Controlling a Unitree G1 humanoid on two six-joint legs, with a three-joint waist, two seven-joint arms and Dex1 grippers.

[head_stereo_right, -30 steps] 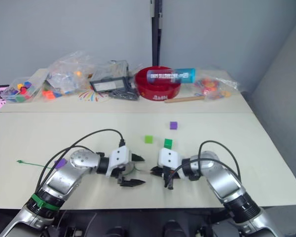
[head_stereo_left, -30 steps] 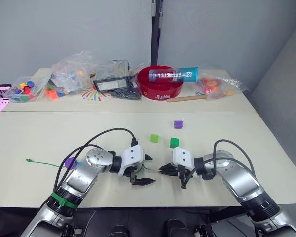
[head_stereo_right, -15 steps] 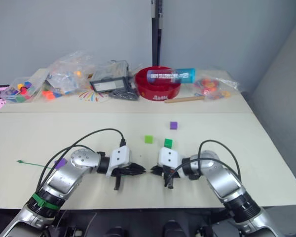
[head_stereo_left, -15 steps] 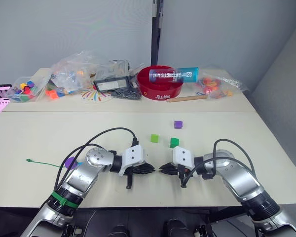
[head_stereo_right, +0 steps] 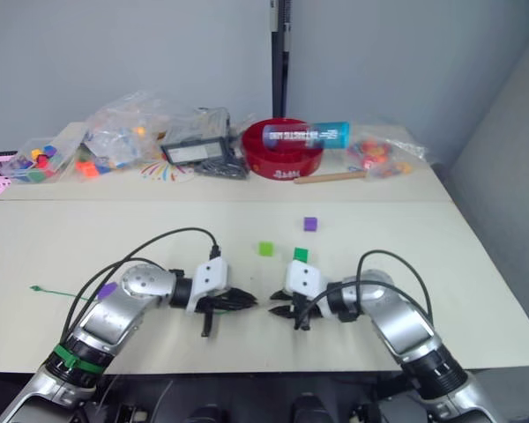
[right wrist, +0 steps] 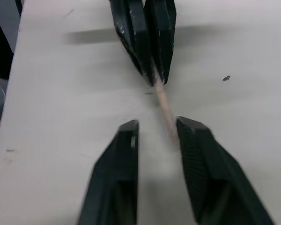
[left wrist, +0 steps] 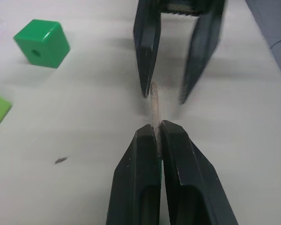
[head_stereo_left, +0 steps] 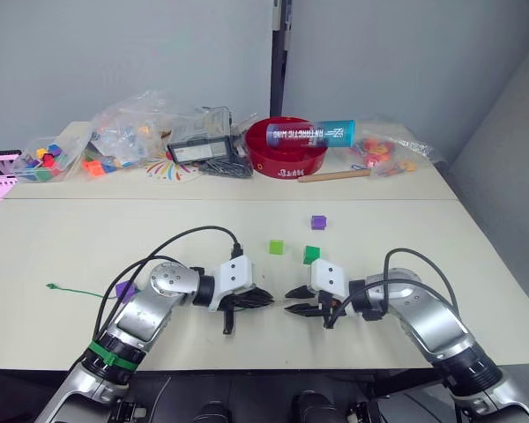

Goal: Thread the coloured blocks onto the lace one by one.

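Tabletop (head_stereo_left: 62,242), pale, with clutter along the far edge: one red bowl (head_stereo_left: 286,159) with one blue tube (head_stereo_left: 313,134) lying across it, several clear bags of toy pieces (head_stereo_left: 128,132), one wooden stick (head_stereo_left: 333,175).

Two grippers meet near the front edge, tips facing each other. Left gripper (left wrist: 158,133): jaws clamped together on the lace's pale stiff tip (left wrist: 154,104), which pokes out forward. Right gripper (right wrist: 154,125): jaws apart, one each side of that tip (tip lies close against one finger (right wrist: 196,154), contact not clear).

The lace (head_stereo_left: 75,292): thin green string, its far end out on the tabletop to the robot's left, running back under the left arm.

Coloured blocks, four counted in the head view: one purple (head_stereo_left: 317,222) farthest out, one light green (head_stereo_left: 276,248), one darker green (head_stereo_left: 311,255) just beyond the right gripper, one purple (head_stereo_left: 123,290) beside the left forearm on the lace side. A sliver of sky blue next to that purple one, mostly hidden.
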